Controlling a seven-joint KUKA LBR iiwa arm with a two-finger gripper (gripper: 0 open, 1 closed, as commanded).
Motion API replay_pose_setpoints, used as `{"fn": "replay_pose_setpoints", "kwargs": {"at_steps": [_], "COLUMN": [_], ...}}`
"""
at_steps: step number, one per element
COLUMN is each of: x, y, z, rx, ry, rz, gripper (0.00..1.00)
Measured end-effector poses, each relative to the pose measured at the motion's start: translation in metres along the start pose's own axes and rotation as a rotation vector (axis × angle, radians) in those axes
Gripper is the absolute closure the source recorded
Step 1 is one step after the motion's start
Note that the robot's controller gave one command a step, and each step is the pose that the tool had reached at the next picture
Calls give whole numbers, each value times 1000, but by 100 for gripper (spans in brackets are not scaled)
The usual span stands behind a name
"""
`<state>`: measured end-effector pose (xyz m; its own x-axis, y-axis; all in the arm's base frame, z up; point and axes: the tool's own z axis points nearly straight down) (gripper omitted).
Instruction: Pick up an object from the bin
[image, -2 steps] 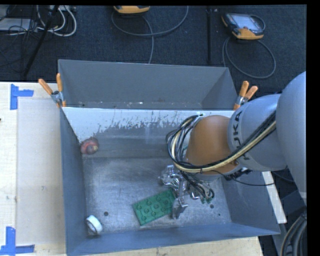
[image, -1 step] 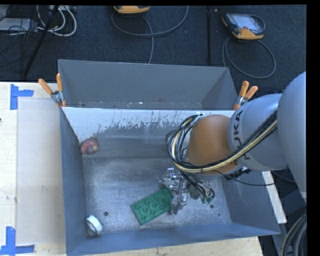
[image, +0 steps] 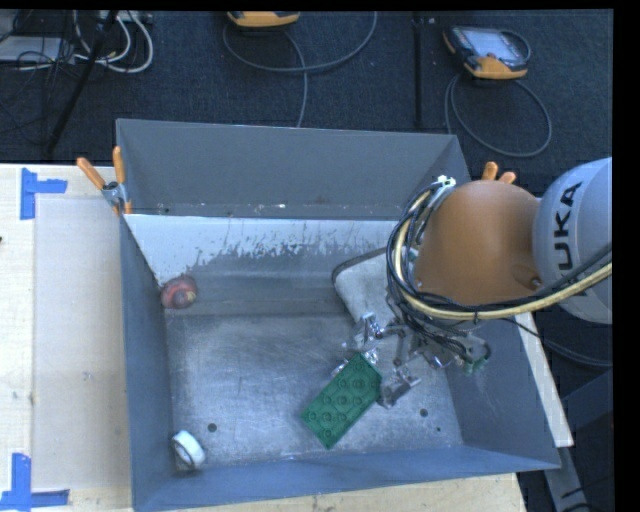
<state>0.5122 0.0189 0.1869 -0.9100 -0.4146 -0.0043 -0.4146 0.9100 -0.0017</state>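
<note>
Gripper is down low in the bin, right at the upper-right end of the green studded building plate, so that's the thing you're over. In the camera view its metal bits overlap that end of the plate. Honestly though, you can't tell from here whether it's open or closed, because the cables and the orange wrist cover crowd that spot. You can't tell if it's actually touching the plate or just above it either.

The plate lies flat on the bin floor, turned diagonal, with its long side running from lower left up to upper right, toward the gripper.

For everything else, take the plate as your reference:

- A pale grey sheet-like scrap sits just above the plate, partly tucked under the wrist cover.
- A small reddish round thing is well off to the plate's upper left, at the foot of the back slope.
- A little white and grey roundish piece is off to the plate's lower left, near the bin's front-left corner.

The last two are both well apart from the gripper. The arm comes in from the plate's right, over the rim.
</note>
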Motion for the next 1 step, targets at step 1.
{"fn": "replay_pose_setpoints", "kwargs": {"at_steps": [1], "x": [-2], "y": [6], "z": [-56], "rx": [0], "ry": [-1], "rz": [18], "gripper": [100]}}
